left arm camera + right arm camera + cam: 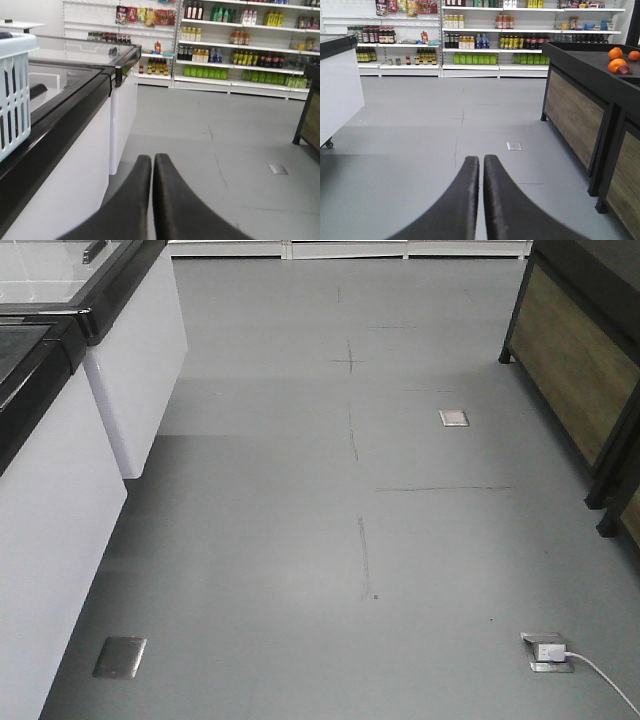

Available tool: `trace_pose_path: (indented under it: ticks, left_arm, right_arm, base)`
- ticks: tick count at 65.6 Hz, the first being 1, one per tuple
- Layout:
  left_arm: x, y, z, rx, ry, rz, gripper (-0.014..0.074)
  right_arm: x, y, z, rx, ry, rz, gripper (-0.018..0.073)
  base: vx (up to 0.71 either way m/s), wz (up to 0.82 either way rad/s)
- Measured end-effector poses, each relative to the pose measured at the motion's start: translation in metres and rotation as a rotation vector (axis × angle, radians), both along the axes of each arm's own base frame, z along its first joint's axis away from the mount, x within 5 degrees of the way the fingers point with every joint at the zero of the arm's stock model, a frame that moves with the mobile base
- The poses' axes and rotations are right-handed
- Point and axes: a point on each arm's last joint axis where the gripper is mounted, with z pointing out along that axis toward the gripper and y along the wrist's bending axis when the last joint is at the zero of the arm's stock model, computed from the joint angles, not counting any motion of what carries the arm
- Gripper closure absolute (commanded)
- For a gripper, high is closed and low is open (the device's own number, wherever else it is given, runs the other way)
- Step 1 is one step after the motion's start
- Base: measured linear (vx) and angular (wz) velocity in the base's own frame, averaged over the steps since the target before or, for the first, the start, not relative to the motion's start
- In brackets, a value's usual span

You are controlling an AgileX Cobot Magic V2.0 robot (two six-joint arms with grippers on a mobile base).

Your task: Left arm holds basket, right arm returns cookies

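Left of the closed left tool [152,159], the basket [12,95] shows.

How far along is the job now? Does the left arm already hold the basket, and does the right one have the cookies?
Nothing looks done yet. The left end effector is shut on nothing, and the basket sits apart from it on the freezer. The right end effector is shut and empty too. No cookies show in any view. Both the basket grasp and the cookie return are left.

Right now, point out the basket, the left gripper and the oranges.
basket [17,44]: left wrist view, top rim.
left gripper [152,158]: left wrist view, between fingertips.
oranges [616,64]: right wrist view, front orange's skin.
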Motion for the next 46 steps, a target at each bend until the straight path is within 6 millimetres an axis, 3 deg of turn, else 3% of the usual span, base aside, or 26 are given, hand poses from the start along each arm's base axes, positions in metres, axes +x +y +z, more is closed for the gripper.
trace_pose_path:
  ticks: [20, 34, 46]
  left_arm:
    - [-0.004, 0.003, 0.029, 0.024, -0.322, 0.038, 0.0602]
    - [-0.021, 0.005, 0.061, 0.066, -0.703, 0.084, 0.0602]
    - [-0.036, 0.004, 0.097, 0.074, -0.841, 0.087, 0.0602]
  right_arm:
    - [0.0, 0.0, 0.0, 0.0, 0.0, 0.0, 0.0566]
    - [0.0, 0.0, 0.0, 0.0, 0.0, 0.0, 0.0566]
    - [0.0, 0.0, 0.0, 0.0, 0.0, 0.0, 0.0566]
  base:
    - [0.0, 0.0]
    - [0.0, 0.0]
    - [0.0, 0.0]
